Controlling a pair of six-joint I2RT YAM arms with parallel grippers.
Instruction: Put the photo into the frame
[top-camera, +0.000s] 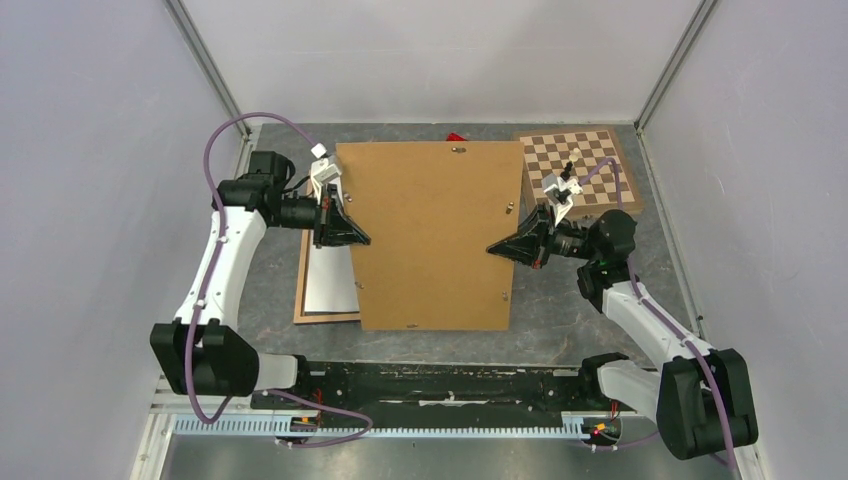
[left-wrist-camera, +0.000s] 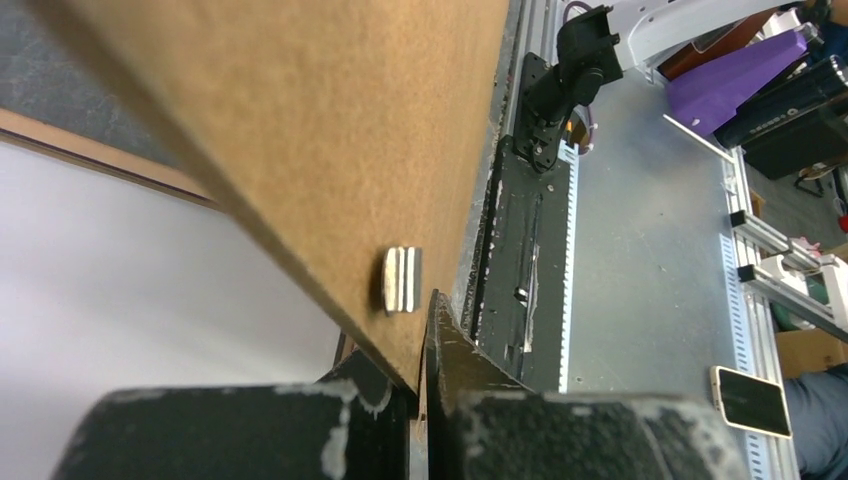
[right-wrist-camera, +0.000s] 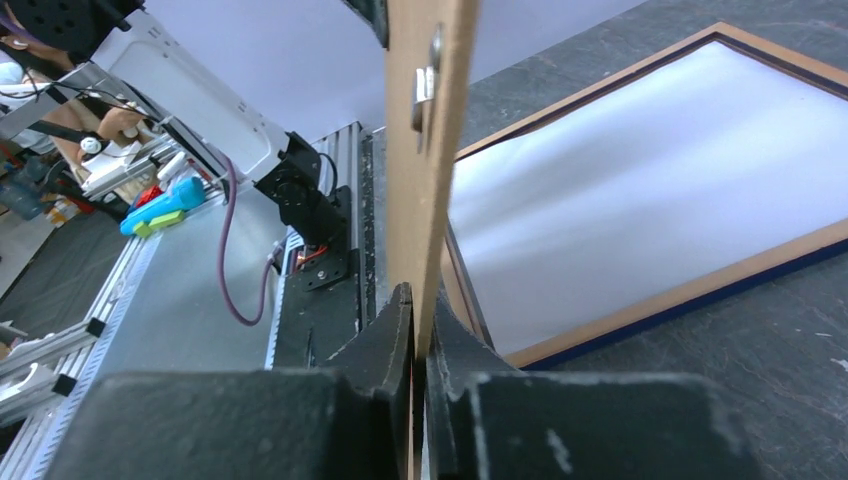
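Observation:
A plain brown fibreboard panel (top-camera: 430, 235) with small metal clips (left-wrist-camera: 402, 280) is held up over the table between both arms. My left gripper (top-camera: 355, 238) is shut on its left edge, the jaws pinching the board (left-wrist-camera: 300, 130) just below a clip. My right gripper (top-camera: 497, 248) is shut on the right edge (right-wrist-camera: 425, 200). Beneath the panel lies the frame (top-camera: 300, 305), light wood with a dark blue outer side (right-wrist-camera: 700, 290). The photo (right-wrist-camera: 650, 170) rests inside it, white reverse up (top-camera: 330, 280). The panel hides most of both in the top view.
A square wooden chessboard (top-camera: 580, 165) lies at the back right, close behind my right wrist. Something small and red (top-camera: 456, 136) pokes out behind the panel's far edge. Grey walls close in the left, right and back sides. The black rail (top-camera: 440, 385) runs along the near edge.

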